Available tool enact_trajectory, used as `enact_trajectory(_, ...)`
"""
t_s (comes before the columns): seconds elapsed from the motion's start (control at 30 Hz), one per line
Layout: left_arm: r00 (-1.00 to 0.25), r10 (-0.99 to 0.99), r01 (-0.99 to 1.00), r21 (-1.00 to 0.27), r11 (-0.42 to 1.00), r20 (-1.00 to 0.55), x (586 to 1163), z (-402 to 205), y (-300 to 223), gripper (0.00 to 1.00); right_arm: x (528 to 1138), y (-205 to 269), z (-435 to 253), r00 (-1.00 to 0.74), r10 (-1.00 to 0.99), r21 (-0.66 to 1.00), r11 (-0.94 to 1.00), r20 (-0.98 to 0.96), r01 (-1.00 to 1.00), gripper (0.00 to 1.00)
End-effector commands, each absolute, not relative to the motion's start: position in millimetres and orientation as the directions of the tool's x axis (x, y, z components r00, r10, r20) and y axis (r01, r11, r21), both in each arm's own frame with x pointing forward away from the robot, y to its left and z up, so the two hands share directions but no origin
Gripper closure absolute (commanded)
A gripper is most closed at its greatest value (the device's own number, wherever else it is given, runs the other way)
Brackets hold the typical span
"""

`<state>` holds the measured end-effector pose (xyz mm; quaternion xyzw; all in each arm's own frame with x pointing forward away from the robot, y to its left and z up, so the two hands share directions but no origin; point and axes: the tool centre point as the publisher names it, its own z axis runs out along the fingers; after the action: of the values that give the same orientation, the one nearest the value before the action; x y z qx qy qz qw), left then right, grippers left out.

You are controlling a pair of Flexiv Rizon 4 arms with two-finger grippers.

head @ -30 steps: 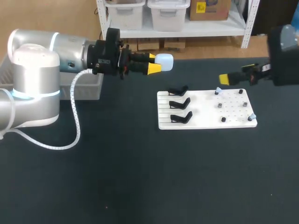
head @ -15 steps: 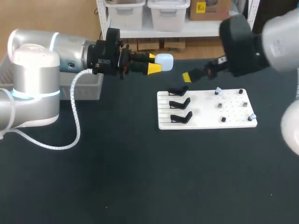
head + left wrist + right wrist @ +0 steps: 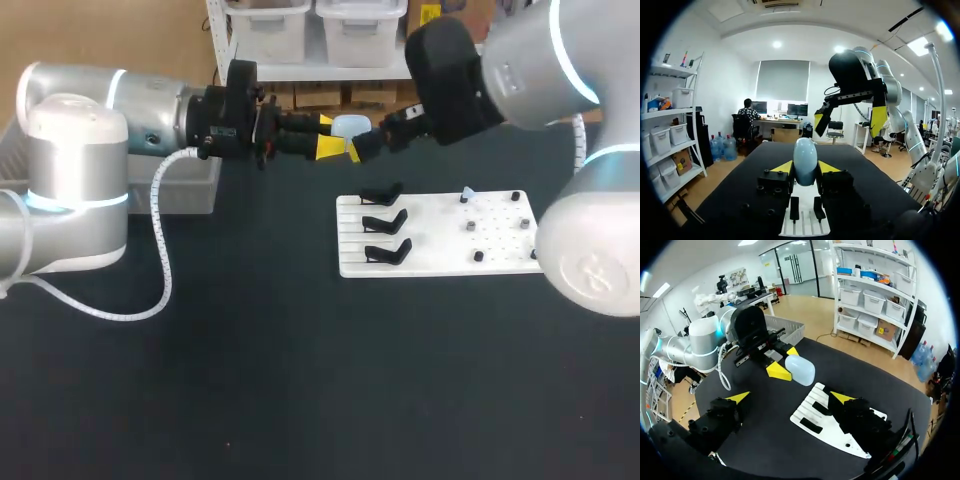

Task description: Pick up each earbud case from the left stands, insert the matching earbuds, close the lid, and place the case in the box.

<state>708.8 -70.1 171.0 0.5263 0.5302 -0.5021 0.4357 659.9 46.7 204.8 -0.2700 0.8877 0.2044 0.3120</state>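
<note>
A pale blue earbud case hangs in the air behind the white board, with my left gripper shut on it. In the left wrist view the case stands upright between the yellow tips. My right gripper is right beside the case, wide open with nothing in it. From the right wrist view the case lies ahead of my open right gripper and above the table. Three black stands on the board's left side are bare. Small pale earbuds sit on pegs at its right.
A grey basket stands at the table's left edge under my left arm. Several dark pegs dot the right half of the board. The dark tabletop in front of the board is bare.
My right arm has swung from the far right leftward, bringing its open gripper up to the case. The left arm and the case have stayed put.
</note>
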Motion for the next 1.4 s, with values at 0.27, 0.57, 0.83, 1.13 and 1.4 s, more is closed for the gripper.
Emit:
enact_trajectory(0.27, -0.066, 0.119, 0.996, -0.073, -0.058, -0.991, 709.2, 170.5, -70.1, 1.0, 673.1, 52.2, 196.2, -0.673, -0.354, 0.162, 0.8, -0.649, -0.578, 0.0)
enact_trajectory(0.57, -0.066, 0.119, 0.996, -0.073, -0.058, -0.991, 709.2, 170.5, -70.1, 1.0, 682.4, 47.8, 188.1, -0.686, -0.348, 0.15, 0.818, -0.64, -0.555, 0.0)
enact_trajectory(0.83, -0.066, 0.119, 0.996, -0.073, -0.058, -0.991, 709.2, 170.5, -70.1, 1.0, 691.4, 47.0, 183.8, -0.697, -0.341, 0.15, 0.828, -0.631, -0.54, 0.0)
enact_trajectory(1.13, -0.066, 0.119, 0.996, -0.073, -0.058, -0.991, 709.2, 170.5, -70.1, 1.0, 696.9, 44.9, 181.9, -0.709, -0.327, 0.161, 0.835, -0.625, -0.526, 0.0)
enact_trajectory(1.4, -0.066, 0.119, 0.996, -0.073, -0.058, -0.991, 709.2, 170.5, -70.1, 1.0, 702.1, 43.6, 179.3, -0.717, -0.325, 0.155, 0.843, -0.617, -0.515, 0.0)
